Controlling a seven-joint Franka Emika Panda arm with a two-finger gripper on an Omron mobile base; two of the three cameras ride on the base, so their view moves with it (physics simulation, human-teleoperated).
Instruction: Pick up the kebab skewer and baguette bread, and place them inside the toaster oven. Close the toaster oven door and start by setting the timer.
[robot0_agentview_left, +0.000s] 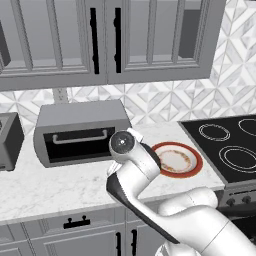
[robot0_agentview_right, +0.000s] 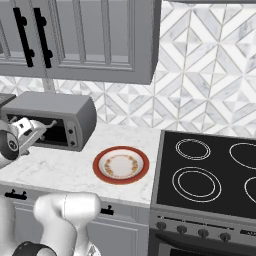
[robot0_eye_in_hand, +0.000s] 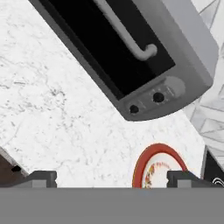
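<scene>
Left base view: nearest the camera, the white arm rises from the lower right and bends over the marble counter (robot0_agentview_left: 60, 185), its wrist hiding the right end of the toaster oven (robot0_agentview_left: 80, 131); the toaster oven door (robot0_agentview_left: 80, 142) appears shut, its grey bar handle across the black glass, and a red-rimmed plate (robot0_agentview_left: 192, 161) lies bare between oven and stove (robot0_agentview_left: 230, 145), so kebab skewer and baguette bread are presumably already inside, though the dark glass conceals them. Right base view: the gripper (robot0_agentview_right: 31, 128) hangs just in front of the oven's right end, and this view exposes what the arm masks in the other, namely the narrow knob panel (robot0_agentview_right: 73, 135) with its small dark dials. Hand view: the two finger tips (robot0_eye_in_hand: 43, 178) stand far apart at the bottom corners, the claw fully spread and holding nothing; the knobs (robot0_eye_in_hand: 158, 97) sit above and between them, still well apart, and the door handle (robot0_eye_in_hand: 127, 39) and the plate are also seen here. Risks: with several similar dials close together, a slight misalignment could close the fingers on the wrong one or let them slip off; pressing too hard could shove the oven along the counter.
</scene>
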